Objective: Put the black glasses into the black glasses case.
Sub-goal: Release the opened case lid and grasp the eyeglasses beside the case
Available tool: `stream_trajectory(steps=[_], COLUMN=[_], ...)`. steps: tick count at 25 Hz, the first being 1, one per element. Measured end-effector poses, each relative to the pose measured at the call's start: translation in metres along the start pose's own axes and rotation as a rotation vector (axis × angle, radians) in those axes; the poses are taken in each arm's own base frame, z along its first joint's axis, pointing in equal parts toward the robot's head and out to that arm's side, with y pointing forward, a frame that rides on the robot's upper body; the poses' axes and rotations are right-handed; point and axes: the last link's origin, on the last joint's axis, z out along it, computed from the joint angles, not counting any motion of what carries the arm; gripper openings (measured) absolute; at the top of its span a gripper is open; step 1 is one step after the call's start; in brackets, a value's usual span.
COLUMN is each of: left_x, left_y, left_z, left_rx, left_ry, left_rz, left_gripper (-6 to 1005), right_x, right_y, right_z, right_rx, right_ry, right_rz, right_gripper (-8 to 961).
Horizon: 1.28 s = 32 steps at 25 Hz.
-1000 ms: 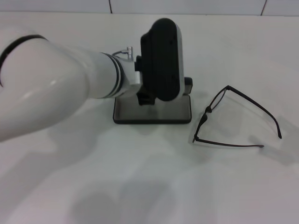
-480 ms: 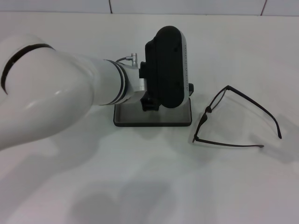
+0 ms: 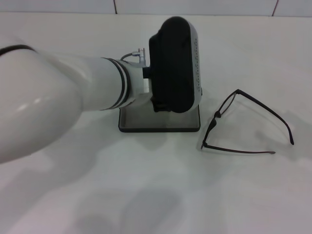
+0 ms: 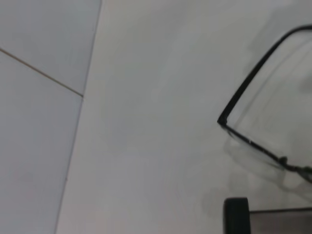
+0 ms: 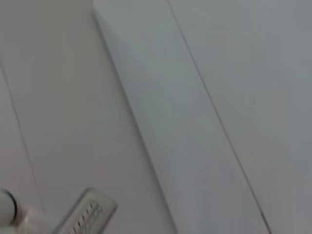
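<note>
Black glasses case point(image 3: 161, 119) lies open on the white bench point(image 3: 156, 195), its far half hidden behind the left gripper point(image 3: 174, 66), whose fingers' state I cannot tell. Just right of it, apart, the black glasses point(image 3: 243, 124) rest unfolded, front toward the case, temples stretching rightward.

Bright, even overhead light, white desk point(image 3: 161, 195) near washed out. Soft diffuse shadows: broad grey patch under left arm point(image 3: 53, 112) at head view's lower edge, faint double shadow beside black glasses point(image 3: 243, 124). Mild sheen on arm shell. Head view fairly sharp. Both wrist views soft, hazy; glasses frame there slightly blurred.
</note>
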Motion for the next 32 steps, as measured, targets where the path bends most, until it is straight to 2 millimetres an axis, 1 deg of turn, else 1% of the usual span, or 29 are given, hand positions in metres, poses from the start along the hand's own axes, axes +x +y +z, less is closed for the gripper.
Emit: stream_trajectory(steps=[2, 3, 4, 5, 6, 7, 8, 10, 12, 14, 17, 18, 20, 21, 23, 25, 27, 30, 32], left_x=[0.004, 0.005, 0.007, 0.009, 0.009, 0.017, 0.019, 0.022, 0.022, 0.016, -0.01, -0.021, -0.039, -0.047, -0.06, -0.074, -0.085, -0.095, -0.098], left_y=[-0.004, -0.005, -0.007, -0.01, -0.01, -0.016, -0.019, -0.029, -0.035, -0.038, -0.038, -0.036, -0.029, -0.025, -0.018, -0.009, -0.003, 0.005, 0.009], left_z=[-0.014, -0.016, -0.023, -0.029, -0.029, -0.05, -0.057, -0.079, -0.1, -0.118, -0.142, -0.147, -0.149, -0.149, -0.146, -0.144, -0.142, -0.139, -0.136], left_rx=[0.015, 0.019, 0.027, 0.038, 0.038, 0.047, 0.051, 0.047, 0.006, -0.041, -0.091, -0.105, -0.122, -0.129, -0.133, -0.129, -0.122, -0.12, -0.121], left_ry=[0.016, 0.022, 0.037, 0.058, 0.058, 0.148, 0.182, 0.301, 0.457, 0.602, 0.795, 0.852, 0.919, 0.95, 1.004, 1.043, 1.062, 1.073, 1.073], left_rz=[-0.015, -0.019, -0.034, -0.051, -0.051, -0.12, -0.146, -0.219, -0.288, -0.326, -0.39, -0.406, -0.433, -0.442, -0.462, -0.491, -0.52, -0.535, -0.547], left_gripper=[487, 487, 486, 486, 485, 485, 484, 483, 482, 481, 480, 464, 432, 414, 378, 342, 307, 253, 236], right_x=[-0.004, -0.006, -0.008, -0.013, -0.014, -0.019, -0.024, -0.04, -0.052, -0.06, -0.063, -0.063, -0.061, -0.059, -0.058, -0.059, -0.064, -0.069, -0.066], right_y=[-0.004, -0.007, -0.01, -0.014, -0.015, -0.018, -0.019, -0.024, -0.028, -0.031, -0.033, -0.033, -0.03, -0.027, -0.025, -0.021, -0.014, -0.004, 0.003], right_z=[0.006, 0.011, 0.017, 0.028, 0.031, 0.038, 0.045, 0.06, 0.074, 0.093, 0.123, 0.14, 0.161, 0.179, 0.193, 0.21, 0.228, 0.249, 0.259], right_rx=[-0.025, -0.05, -0.079, -0.135, -0.152, -0.176, -0.193, -0.207, -0.206, -0.218, -0.241, -0.257, -0.278, -0.289, -0.299, -0.308, -0.332, -0.373, -0.4], right_ry=[0.044, 0.092, 0.151, 0.262, 0.294, 0.341, 0.377, 0.445, 0.532, 0.66, 0.872, 0.972, 1.087, 1.181, 1.245, 1.295, 1.321, 1.348, 1.374], right_rz=[-0.028, -0.053, -0.08, -0.129, -0.143, -0.16, -0.177, -0.205, -0.219, -0.237, -0.264, -0.292, -0.337, -0.396, -0.451, -0.51, -0.573, -0.647, -0.683], right_gripper=[814, 812, 809, 807, 804, 802, 799, 789, 772, 756, 749, 749, 750, 750, 751, 752, 753, 754, 753])
